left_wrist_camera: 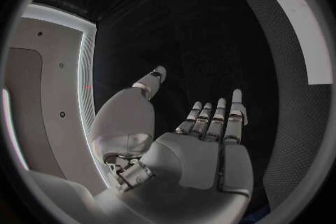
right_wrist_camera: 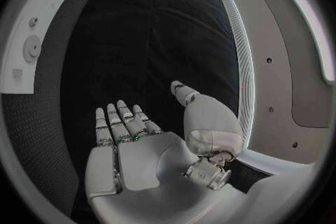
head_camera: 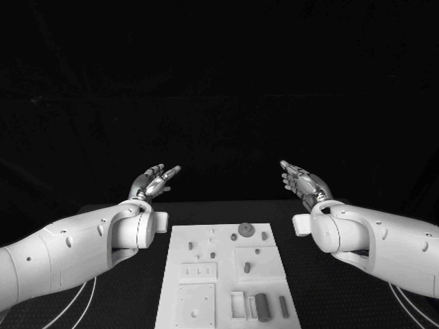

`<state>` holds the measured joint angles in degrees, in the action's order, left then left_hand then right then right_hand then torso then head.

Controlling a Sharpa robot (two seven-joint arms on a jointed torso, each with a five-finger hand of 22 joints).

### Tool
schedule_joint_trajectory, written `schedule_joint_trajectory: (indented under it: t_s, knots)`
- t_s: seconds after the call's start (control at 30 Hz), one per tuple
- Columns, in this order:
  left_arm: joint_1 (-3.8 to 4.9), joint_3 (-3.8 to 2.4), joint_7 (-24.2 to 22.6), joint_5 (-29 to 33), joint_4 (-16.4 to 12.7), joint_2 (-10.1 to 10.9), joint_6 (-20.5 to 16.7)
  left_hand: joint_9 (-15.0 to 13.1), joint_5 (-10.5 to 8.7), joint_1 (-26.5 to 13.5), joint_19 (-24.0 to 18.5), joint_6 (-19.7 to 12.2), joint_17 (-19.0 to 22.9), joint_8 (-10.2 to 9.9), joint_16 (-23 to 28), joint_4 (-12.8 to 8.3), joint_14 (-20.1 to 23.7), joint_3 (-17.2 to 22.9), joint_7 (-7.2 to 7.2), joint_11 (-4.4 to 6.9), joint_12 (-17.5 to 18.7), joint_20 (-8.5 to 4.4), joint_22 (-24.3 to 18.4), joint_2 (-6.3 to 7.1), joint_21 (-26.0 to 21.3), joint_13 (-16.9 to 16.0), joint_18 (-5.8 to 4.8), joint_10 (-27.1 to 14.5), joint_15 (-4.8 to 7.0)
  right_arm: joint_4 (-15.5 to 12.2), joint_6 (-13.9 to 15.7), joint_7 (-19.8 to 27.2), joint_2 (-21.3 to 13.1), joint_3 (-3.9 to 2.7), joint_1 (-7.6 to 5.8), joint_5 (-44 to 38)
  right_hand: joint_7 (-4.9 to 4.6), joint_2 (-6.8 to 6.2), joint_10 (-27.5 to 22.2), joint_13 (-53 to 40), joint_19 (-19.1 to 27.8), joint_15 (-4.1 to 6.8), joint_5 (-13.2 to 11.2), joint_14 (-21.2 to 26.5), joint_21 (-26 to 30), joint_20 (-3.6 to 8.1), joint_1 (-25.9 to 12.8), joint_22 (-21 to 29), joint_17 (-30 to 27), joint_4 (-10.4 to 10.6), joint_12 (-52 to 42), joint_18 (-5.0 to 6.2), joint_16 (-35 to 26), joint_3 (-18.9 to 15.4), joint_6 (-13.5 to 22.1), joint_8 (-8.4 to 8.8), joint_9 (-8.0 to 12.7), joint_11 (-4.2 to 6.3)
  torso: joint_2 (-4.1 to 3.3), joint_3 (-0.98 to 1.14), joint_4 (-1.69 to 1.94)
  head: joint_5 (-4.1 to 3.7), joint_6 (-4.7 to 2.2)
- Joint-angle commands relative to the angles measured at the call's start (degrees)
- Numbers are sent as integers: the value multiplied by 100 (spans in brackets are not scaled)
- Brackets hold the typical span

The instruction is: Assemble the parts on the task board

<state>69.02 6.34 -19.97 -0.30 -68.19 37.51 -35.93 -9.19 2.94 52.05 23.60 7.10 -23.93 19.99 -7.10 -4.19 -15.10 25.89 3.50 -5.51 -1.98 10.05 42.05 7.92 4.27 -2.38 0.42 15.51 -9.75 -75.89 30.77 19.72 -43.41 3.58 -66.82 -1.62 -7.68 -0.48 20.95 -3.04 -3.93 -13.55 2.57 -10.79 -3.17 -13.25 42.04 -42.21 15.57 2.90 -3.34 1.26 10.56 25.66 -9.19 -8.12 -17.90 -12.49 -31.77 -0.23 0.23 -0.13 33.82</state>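
Both hands raised beyond the board, holding nothing.
Left hand [head_camera: 152, 181] and right hand [head_camera: 302, 181]: fingers extended, slightly apart; task board [head_camera: 226, 288] on table [head_camera: 328, 288] between the arms; parts [head_camera: 263, 306] lying on it.

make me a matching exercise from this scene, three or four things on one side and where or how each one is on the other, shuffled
Things:
1. left hand
2. right hand
3. task board
4. round part

Places or states:
A. flat on the table, between the two arms
B. raised beyond the board's far edge on the picture's left, open, holding nothing
C. on the board near its far edge
D. raised beyond the board's far edge on the picture's right, open, holding nothing

Pairs: 1-B, 2-D, 3-A, 4-C
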Motion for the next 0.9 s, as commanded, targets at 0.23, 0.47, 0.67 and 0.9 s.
schedule_joint_trajectory:
  t_s: [0.23, 0.47, 0.67, 0.9]
  knots:
    - [342, 203, 961, -187, 834, -284, 1081, -109, 20, 91, 96, 135, -218, 192, -124, -30, -177, 14, 107, -79, -91, -9, 86, -54, 46, -48, -42, 286, -28, 682, -1941, -1173, 70, 148, -313, -469, -695, -322, 1508, -196, -1071, -213, 57, -1489, -572, -40, 1068, -3262, 871, -1075, -513, 389, 1117, 514, -1158, -997, -1100, -147, -1, 0, 0, 0, 1]
    - [352, 356, 1058, -224, 720, -144, 1481, -680, 47, 247, 739, 1256, -965, 1322, -750, -404, -1361, -20, 720, -418, -530, -213, 98, -385, 244, -315, 80, 1991, -226, 1331, -1438, -1303, 354, 175, -336, -3633, -680, -366, 2469, -314, -2165, -5, 40, -2519, -779, -2, 1707, -3229, 955, -1781, -878, 793, 1509, 801, -2093, -1387, -1135, -95, -6, -14, 8, -31, 65]
    - [354, 358, 986, -450, 485, 45, 1644, -708, 242, 619, 2101, 2331, -1095, 1448, -1342, -1009, -2821, 272, 889, -547, -1025, -511, 72, -597, 659, -482, 406, 3164, -44, 1480, -1395, -1277, 493, 175, -328, -5165, -536, -380, 3340, -428, -3146, 384, 45, -3528, -921, 21, 2041, -3104, 1104, -1956, -1081, 1141, 1801, 855, -2861, -1559, -1102, 189, -53, -14, 16, -58, 74]
    - [360, 347, 882, -720, 105, 294, 1982, -645, 122, 1157, 2970, 3257, -1261, 1381, -1597, -1238, -3752, 714, 763, -359, -1274, -769, 35, -640, 847, -608, 479, 4144, 283, 1505, -1389, -1255, 608, 173, -328, -6346, -362, -374, 3958, -506, -4201, 860, 47, -4540, -1212, 128, 2296, -3083, 1413, -1958, -1112, 1374, 2130, 800, -3427, -1637, -1135, 413, -176, -9, 92, -145, 64]
